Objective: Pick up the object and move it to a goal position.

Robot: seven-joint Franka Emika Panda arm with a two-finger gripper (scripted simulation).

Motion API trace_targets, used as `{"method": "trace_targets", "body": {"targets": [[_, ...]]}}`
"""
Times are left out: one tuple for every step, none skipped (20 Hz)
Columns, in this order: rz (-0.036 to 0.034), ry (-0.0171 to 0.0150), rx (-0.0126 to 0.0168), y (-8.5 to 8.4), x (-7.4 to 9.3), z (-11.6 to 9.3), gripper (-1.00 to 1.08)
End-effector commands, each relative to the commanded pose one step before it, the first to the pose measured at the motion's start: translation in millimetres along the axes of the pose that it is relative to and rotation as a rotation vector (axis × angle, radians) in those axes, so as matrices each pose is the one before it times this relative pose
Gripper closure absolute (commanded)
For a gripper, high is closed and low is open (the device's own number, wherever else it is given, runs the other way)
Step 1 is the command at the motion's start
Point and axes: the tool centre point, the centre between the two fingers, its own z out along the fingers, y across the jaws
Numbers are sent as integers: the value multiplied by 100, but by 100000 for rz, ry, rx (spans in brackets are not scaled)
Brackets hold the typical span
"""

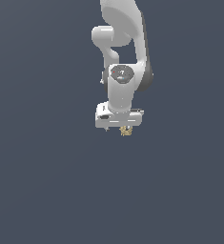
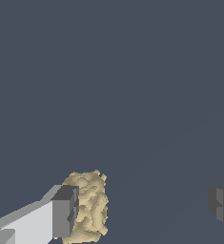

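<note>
The object (image 2: pixel 90 205) is a small tan-yellow lumpy blob. In the wrist view it lies beyond the fingers of my gripper (image 2: pixel 142 209), partly hidden behind one dark finger pad (image 2: pixel 65 212). The other pad (image 2: pixel 221 204) stands far off it, with a wide gap between. The gripper is open. In the exterior view the white arm points straight down, and the object (image 1: pixel 126 131) peeks out just under the gripper (image 1: pixel 125 128); the fingers themselves are mostly hidden by the hand.
A plain dark grey-blue surface (image 1: pixel 46 181) fills both views. No other thing shows on it.
</note>
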Motion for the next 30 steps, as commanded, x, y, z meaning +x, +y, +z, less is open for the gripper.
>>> {"method": "trace_targets", "body": {"targets": [[-1238, 441, 42, -1114, -1099, 807, -92], [-554, 213, 23, -496, -520, 355, -92], [-573, 219, 28, -503, -540, 352, -92], [-536, 203, 30, -466, -517, 326, -92], [-508, 192, 31, -435, -492, 298, -92], [-479, 179, 32, -403, -466, 271, -92], [-443, 165, 32, -369, -437, 247, -92], [-408, 152, 32, -337, -407, 223, -92], [-377, 139, 31, -307, -376, 200, -92], [-342, 126, 30, -276, -344, 178, -92], [-303, 111, 28, -244, -310, 158, -92], [-274, 100, 26, -217, -276, 136, -92], [-233, 85, 23, -185, -241, 117, -92], [-194, 70, 20, -154, -205, 99, -92], [-158, 57, 16, -125, -168, 80, -92], [-129, 47, 14, -100, -132, 61, -92], [-91, 33, 10, -71, -94, 43, -92], [-65, 23, 7, -47, -57, 24, -92], [0, 0, 0, -5, -18, 12, -92], [35, -91, -4, 48, 97, -39, -92], [0, 0, 0, 0, -2, 30, -92], [0, 0, 0, -1, -5, 91, -92], [0, 0, 0, -1, -8, 151, -92], [0, 0, 0, -1, -12, 211, -92], [0, 0, 0, -2, -15, 270, -92], [0, 0, 0, -2, -19, 328, -92], [0, 0, 0, -2, -22, 385, -92], [0, 0, 0, -3, -24, 440, -92], [0, 0, 0, -3, -25, 493, -92], [-43, 52, 17, -24, -27, 494, -92]]}}
